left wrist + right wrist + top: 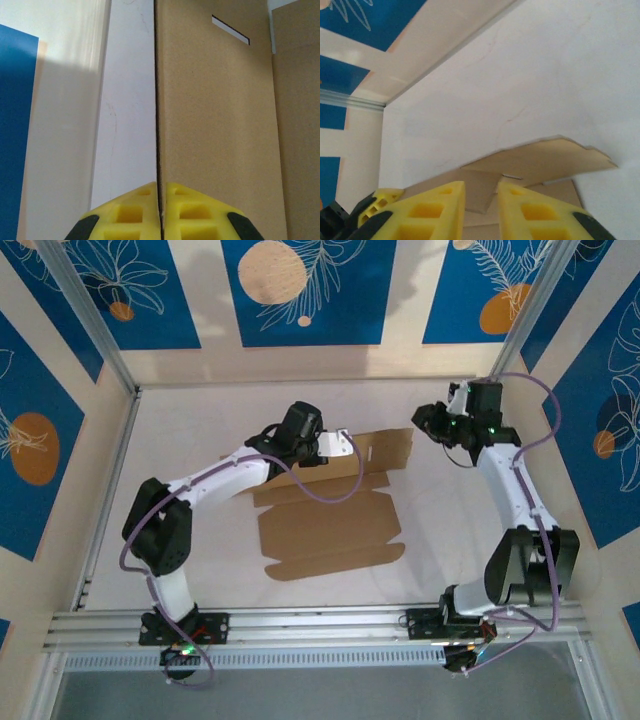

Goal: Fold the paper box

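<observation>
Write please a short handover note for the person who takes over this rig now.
Left gripper: shut on the edge of the box, holding its far panel raised.
Right gripper: slightly open, empty, near that panel's right end.
Box: mid table, near part flat.
Done: far panel lifted.
Left: all other folds; no walls or tabs are set.

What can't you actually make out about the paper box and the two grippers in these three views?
- Top view: the paper box's far-left part lies under the left arm.
- Top view: the right gripper is too small and dark to read its jaws.
- Left wrist view: the left gripper hides how deep the pinched edge goes.
- Right wrist view: the right gripper and the bottom edge cut off most of the box.
</observation>
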### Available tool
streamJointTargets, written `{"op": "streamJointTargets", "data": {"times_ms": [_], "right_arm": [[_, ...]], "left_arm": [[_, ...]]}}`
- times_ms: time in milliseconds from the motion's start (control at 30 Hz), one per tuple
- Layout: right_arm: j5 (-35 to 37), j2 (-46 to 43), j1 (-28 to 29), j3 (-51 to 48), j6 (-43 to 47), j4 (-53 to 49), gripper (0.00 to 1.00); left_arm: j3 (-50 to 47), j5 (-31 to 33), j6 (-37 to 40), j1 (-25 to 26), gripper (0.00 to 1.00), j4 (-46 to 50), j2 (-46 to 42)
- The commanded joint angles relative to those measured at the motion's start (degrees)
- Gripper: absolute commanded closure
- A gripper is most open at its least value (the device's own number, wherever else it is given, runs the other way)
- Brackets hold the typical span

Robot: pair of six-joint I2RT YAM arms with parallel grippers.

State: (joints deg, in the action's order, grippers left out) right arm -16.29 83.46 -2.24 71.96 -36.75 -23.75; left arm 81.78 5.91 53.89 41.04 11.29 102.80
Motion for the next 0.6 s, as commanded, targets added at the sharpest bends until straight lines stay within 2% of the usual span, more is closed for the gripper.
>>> {"op": "streamJointTargets", "data": {"times_ms": [0,167,300,567], "right_arm": [[-1.55,5.29,2.45,3.59,-2.45,-8.40,0.81],[-0.06,10.17,6.34,6.29,-1.51,-10.91,0.85],[-0.41,10.68,9.26,5.15,-3.46,-10.30,0.88],[-10.49,10.26,10.32,-0.63,-15.82,0.87,0.89]], "left_arm": [[-0.57,0.64,-0.89,0.88,1.00,0.30,-1.54],[-0.65,1.44,-0.62,1.54,1.00,0.05,-1.73],[-0.96,2.96,-0.60,2.31,1.00,-0.81,-1.54],[-3.82,5.91,-0.06,4.72,1.00,-4.48,-2.17]]}}
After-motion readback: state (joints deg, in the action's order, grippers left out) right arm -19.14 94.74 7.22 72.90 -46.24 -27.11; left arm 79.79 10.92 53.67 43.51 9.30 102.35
